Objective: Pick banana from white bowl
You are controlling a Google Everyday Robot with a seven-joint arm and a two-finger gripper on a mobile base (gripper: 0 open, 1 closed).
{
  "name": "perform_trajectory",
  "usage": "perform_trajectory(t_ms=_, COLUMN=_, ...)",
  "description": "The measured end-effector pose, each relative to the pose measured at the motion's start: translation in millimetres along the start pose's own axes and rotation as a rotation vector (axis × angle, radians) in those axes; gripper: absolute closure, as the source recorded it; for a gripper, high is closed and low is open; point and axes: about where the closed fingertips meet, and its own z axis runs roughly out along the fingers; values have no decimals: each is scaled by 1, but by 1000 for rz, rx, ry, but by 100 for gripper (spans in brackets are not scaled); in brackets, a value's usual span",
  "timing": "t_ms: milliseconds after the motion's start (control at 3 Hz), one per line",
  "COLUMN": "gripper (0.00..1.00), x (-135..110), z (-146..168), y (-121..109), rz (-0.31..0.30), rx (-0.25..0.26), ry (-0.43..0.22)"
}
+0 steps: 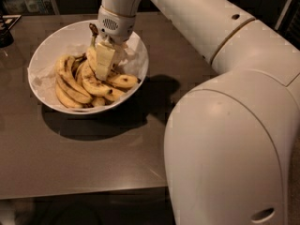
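Note:
The white bowl (44, 55) stands at the back left of the dark table and holds several yellow, brown-speckled bananas. My gripper (104, 64) reaches down into the bowl from above, over the right side of the pile. Its pale fingers are closing around the long banana (92, 71). That banana's stem with the dark cap (93, 30) points up beside the wrist, and its lower end lies among the other bananas. The shorter bananas (68, 86) lie to the left of the gripper.
The dark brown table (93, 158) stretches in front of the bowl. My arm's large white shell (229, 144) fills the right half of the view. A dark object (5, 32) sits at the far left edge. White paper lines the bowl.

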Motion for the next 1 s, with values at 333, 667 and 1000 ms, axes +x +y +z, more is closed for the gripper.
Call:
perform_trajectory(t_ms=333, gripper=76, x=0, z=0, y=0, rz=0, rx=0, ry=0)
perform_trajectory(t_ms=667, gripper=97, x=0, z=0, y=0, rz=0, rx=0, ry=0)
perform_trajectory(t_ms=1000, gripper=100, x=-1, z=-13, y=4, rz=-30, rx=62, ry=-40)
